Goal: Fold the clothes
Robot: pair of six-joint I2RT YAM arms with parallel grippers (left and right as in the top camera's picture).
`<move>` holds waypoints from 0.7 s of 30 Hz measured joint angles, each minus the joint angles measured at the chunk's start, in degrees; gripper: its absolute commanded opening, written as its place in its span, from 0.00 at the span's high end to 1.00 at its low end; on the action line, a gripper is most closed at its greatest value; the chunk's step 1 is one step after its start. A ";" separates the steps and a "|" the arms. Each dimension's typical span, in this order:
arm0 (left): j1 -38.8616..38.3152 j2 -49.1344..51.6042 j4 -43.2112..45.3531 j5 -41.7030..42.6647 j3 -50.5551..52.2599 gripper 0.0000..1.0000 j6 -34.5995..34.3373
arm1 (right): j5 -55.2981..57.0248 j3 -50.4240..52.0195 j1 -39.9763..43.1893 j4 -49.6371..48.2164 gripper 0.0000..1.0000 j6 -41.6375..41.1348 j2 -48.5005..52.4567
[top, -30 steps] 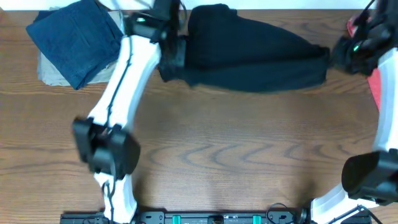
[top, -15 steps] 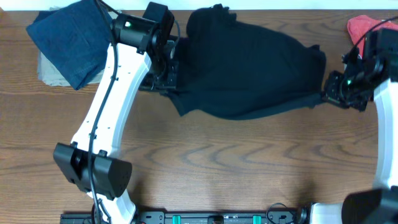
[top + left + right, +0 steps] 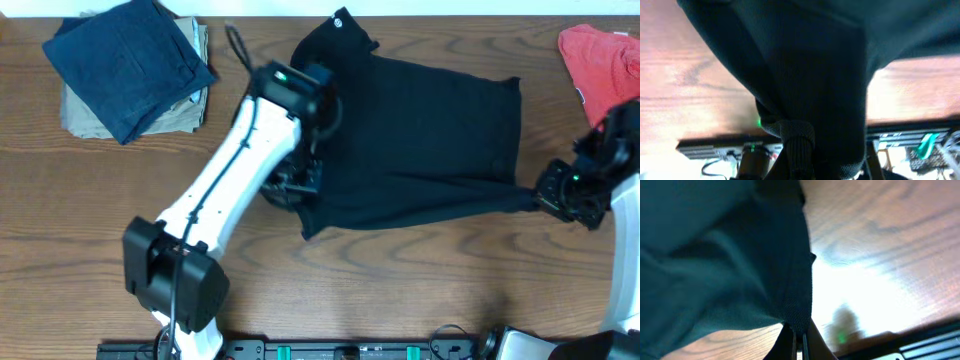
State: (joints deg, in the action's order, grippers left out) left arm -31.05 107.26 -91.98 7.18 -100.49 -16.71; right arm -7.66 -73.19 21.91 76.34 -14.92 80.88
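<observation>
The black T-shirt point(image 3: 420, 130) lies spread across the middle back of the table, with a tiny round white logo near its far corner. My left gripper point(image 3: 297, 187) is shut on the shirt's left front edge. In the left wrist view the black cloth point(image 3: 805, 75) hangs from the jaws point(image 3: 799, 165) and hides them. My right gripper point(image 3: 552, 196) is shut on the shirt's stretched right front corner. In the right wrist view the cloth point(image 3: 730, 265) is pinched between the fingertips point(image 3: 798, 341) above the wood.
A navy blue folded garment point(image 3: 125, 60) lies on a beige cloth at the back left. A red garment point(image 3: 598, 62) lies at the back right corner. The wooden table point(image 3: 400, 280) stretches in front of the shirt.
Both grippers have pulled the shirt's front edge toward the front of the table. The bunched shirt has opened out into a wide, flat shape.
</observation>
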 measured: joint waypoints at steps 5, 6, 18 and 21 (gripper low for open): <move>-2.01 -0.11 0.92 -0.04 6.08 0.94 -2.93 | -0.09 0.52 3.98 1.09 0.98 -0.11 0.00; -2.08 -0.24 1.20 -0.13 6.93 0.94 -3.41 | -0.11 0.52 4.28 1.31 0.98 -0.13 -0.02; -2.12 -18.75 0.46 -3.82 9.64 0.94 -9.27 | -0.26 0.61 4.44 5.20 0.98 -0.68 -6.32; -2.12 -21.90 0.35 -4.13 9.84 0.94 -10.34 | -0.26 0.63 4.44 5.40 0.98 -1.55 -10.10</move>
State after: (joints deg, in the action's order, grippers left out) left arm -33.17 85.36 -91.64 3.05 -90.65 -27.05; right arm -7.92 -72.55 26.35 81.73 -16.47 70.78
